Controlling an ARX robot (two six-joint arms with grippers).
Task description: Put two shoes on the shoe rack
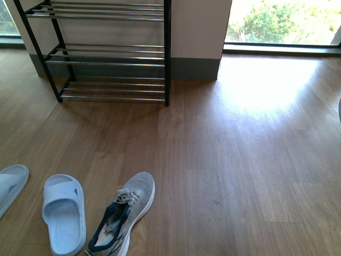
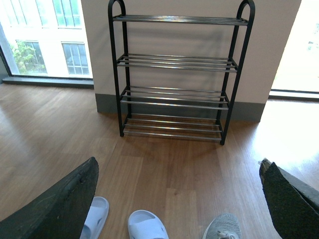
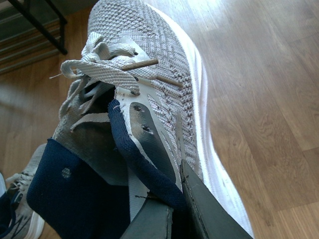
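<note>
One sneaker in hand, one on the floor. Pinches, with the right gripper closed down narrow, the navy collar rim of the held sneaker, the rim caught between the two dark fingers just behind the eyelets. Shows the laces loose and tangled, with their two thin brown tips lying across the shoe. Looks from the right wrist along the shoe's length, heel close to the camera, toe pointing away toward the wood floor and a lower corner of the shoe rack. Cannot tell from that view whether the white sole is clear of the boards.

Holds the left gripper spread wide, fingers at opposite edges of the left wrist view, touching nothing, the floor with two slides and a sneaker, and the rack beyond, in view between them. Faces the rack squarely from above the floor, four chrome-rod tiers upright against the pale wall.

Finds the second sneaker flat on its sole near the robot, toe angled up toward the rack and well apart from it, just beside a pale blue slide, with another slide further left at the edge of the front view. Shows neither arm in the front view.
</note>
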